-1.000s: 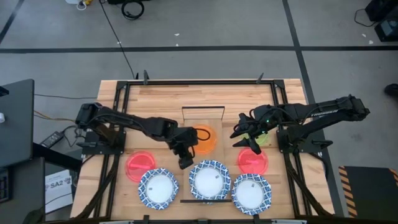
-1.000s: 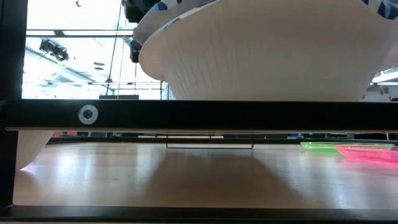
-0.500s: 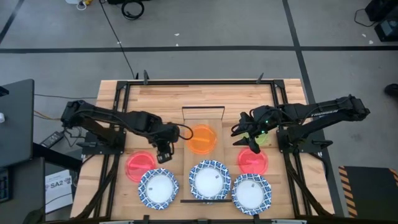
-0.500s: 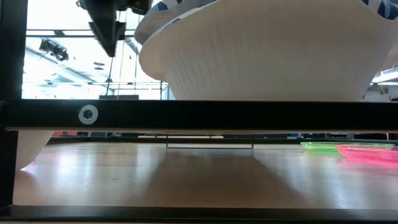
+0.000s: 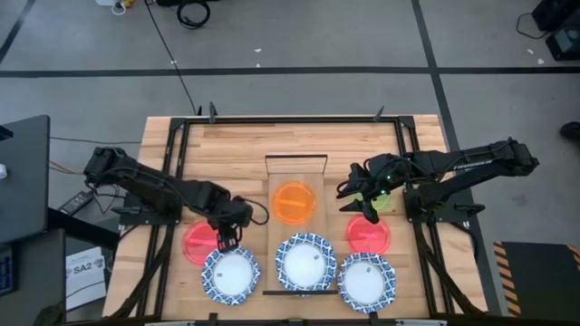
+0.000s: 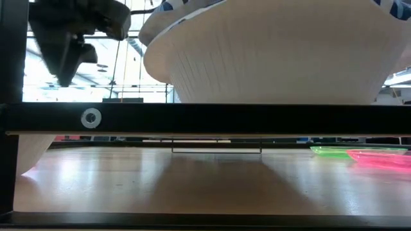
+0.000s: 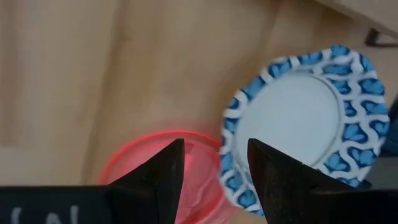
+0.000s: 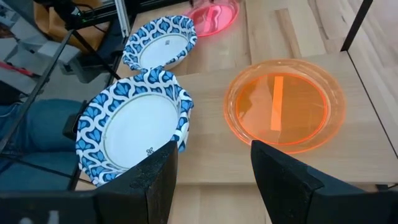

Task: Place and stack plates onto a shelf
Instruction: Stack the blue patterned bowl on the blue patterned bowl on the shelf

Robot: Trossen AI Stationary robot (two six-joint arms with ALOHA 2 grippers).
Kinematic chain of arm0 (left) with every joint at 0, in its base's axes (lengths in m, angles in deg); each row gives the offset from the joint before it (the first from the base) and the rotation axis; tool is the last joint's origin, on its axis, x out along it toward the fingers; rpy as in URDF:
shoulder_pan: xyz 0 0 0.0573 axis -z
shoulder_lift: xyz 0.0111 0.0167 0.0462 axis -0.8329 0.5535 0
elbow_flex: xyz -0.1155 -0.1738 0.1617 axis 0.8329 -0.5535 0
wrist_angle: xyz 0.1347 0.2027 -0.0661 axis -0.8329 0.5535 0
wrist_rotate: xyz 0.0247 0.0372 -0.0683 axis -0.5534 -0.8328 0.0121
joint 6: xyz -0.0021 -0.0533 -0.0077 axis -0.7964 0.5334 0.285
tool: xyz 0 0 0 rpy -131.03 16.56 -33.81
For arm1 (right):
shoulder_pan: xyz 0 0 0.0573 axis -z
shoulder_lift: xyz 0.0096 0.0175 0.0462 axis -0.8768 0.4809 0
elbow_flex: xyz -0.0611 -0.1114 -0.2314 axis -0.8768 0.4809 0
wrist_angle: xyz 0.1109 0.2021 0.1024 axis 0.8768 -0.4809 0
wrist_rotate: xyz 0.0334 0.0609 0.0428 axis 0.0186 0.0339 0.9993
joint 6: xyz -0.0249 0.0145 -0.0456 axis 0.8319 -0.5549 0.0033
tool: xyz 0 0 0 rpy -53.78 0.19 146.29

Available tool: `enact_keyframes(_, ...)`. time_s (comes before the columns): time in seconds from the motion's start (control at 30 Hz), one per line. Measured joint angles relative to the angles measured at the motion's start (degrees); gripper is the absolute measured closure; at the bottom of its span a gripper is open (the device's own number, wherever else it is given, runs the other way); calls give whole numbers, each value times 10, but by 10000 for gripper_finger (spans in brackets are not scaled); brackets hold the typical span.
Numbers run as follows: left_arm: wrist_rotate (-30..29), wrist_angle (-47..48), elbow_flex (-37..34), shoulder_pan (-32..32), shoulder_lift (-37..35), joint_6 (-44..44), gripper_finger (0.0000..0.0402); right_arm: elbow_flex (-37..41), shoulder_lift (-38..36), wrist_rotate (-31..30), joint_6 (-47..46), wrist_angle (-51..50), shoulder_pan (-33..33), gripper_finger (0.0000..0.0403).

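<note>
The orange plate [image 5: 293, 202] lies flat on the shelf [image 5: 295, 168], a narrow light-wood board in the table's middle. The middle blue-rimmed white plate [image 5: 305, 261] sits on the shelf's near end. My left gripper [image 5: 227, 237] is open and hangs over the edge of the left red-pink plate [image 5: 201, 243], beside the left blue-rimmed plate [image 5: 231, 274]. In the left wrist view the open fingers [image 7: 214, 168] frame that red-pink plate [image 7: 199, 180], with the blue-rimmed plate [image 7: 298, 121] beside it. My right gripper [image 5: 358, 206] is open, above the yellow-green plate [image 5: 384, 201].
A second red-pink plate [image 5: 368, 234] and a third blue-rimmed plate [image 5: 366, 281] lie on the table's right near part. Black frame rails [image 5: 172, 163] run along both table sides. In the low view a blue-rimmed plate's underside [image 6: 276, 58] fills the foreground above a black bar.
My left gripper has drawn away from the orange plate on the shelf, moving toward the table's left side, and now hangs over the left red-pink plate. The orange plate stays on the shelf.
</note>
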Motion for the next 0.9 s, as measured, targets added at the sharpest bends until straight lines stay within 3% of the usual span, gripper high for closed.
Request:
enact_keyframes(0.13, 21, -61, -39, 18, 0, 20, 219, 0, 0, 0, 0, 1, 0, 192)
enact_keyframes(0.9, 15, -244, -161, 67, 1, 58, 219, 0, 0, 0, 0, 1, 0, 192)
